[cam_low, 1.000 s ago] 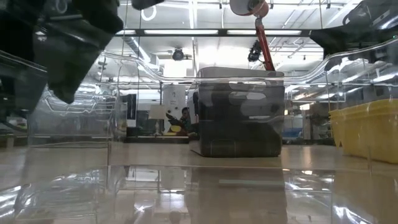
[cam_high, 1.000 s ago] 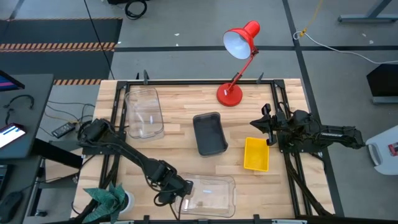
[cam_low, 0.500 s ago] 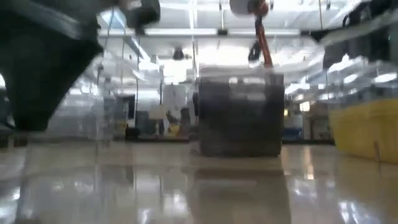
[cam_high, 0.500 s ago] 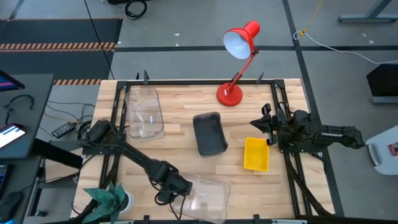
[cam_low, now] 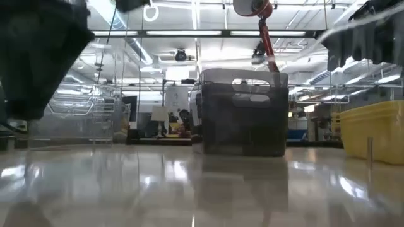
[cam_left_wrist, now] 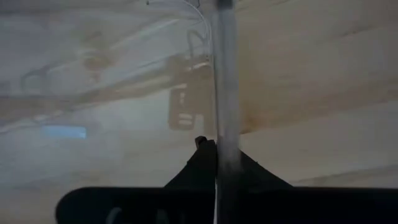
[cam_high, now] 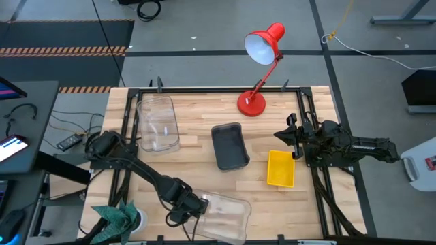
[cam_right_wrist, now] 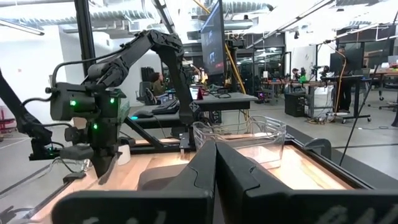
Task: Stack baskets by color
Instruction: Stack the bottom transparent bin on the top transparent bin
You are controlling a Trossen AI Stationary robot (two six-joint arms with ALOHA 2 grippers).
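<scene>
At the near edge of the counter (cam_high: 191, 129), toward its left half, a clear basket (cam_high: 225, 216) lies tipped at an angle, one end raised. The left claw (cam_high: 197, 204) pinches that basket's rim at its left end; in the left wrist view the clear wall runs as a thin upright strip (cam_left_wrist: 225, 93) between the two dark fingers (cam_left_wrist: 205, 165), which are pressed onto it from either side. In the low view this arm shows as a large dark mass (cam_low: 38, 57) at the upper left.

A second clear basket (cam_high: 158, 122) rests flat at the far left of the counter, well apart from the first. Near the middle stands the dark grey basket (cam_high: 229, 145), lying lengthwise front to back; the low view shows it (cam_low: 243, 113) upright on the wood. Just to its right and slightly nearer sits the yellow basket (cam_high: 281, 168), its side also visible at the right edge of the low view (cam_low: 372, 129). The grey and yellow baskets are near each other but not touching.

The right claw (cam_high: 294, 139) waits above the counter's right side, just beyond the yellow basket, its fingers (cam_right_wrist: 205, 168) pressed together on nothing. A red desk lamp (cam_high: 262, 54) stands with its base at the far edge, behind the grey basket, its shade leaning out past the counter.
</scene>
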